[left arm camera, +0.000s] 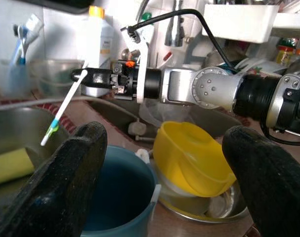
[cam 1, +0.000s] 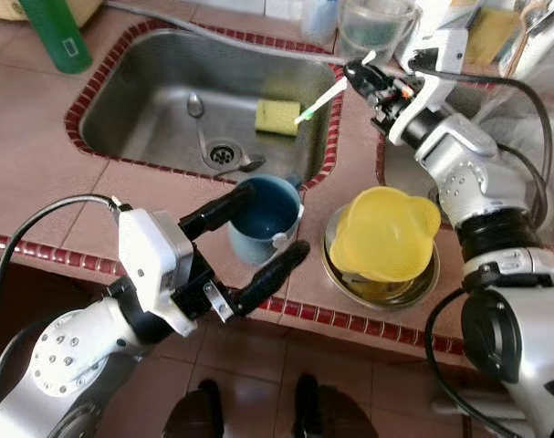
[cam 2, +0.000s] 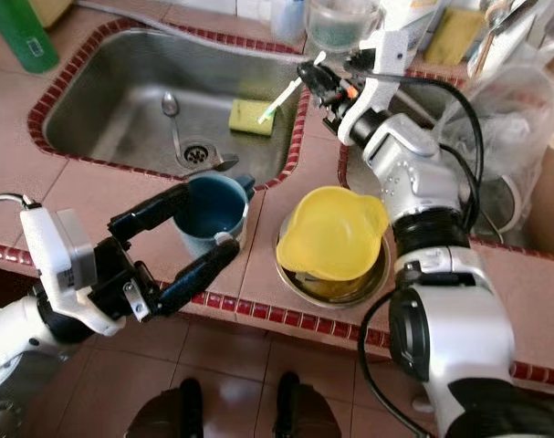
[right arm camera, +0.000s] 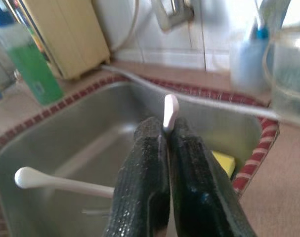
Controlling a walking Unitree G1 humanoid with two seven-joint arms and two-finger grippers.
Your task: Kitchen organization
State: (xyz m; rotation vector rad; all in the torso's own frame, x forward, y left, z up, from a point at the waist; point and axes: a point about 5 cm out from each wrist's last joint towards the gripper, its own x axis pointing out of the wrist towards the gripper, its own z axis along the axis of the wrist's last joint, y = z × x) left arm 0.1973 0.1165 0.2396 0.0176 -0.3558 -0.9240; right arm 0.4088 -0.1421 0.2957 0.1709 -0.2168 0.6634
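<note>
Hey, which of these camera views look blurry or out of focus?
Right wrist view: the black fingers pinching the white toothbrush are soft. Left wrist view: the near black fingers blur. Both eye views are fairly sharp on the blue cup.

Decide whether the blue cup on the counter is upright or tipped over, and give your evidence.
Upright. The blue cup stands on the counter with its round mouth facing up, between the open fingers of the left gripper, beside the sink.

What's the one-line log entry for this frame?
left gripper: open, flanking blue cup | right gripper: shut on toothbrush, over sink edge
</note>
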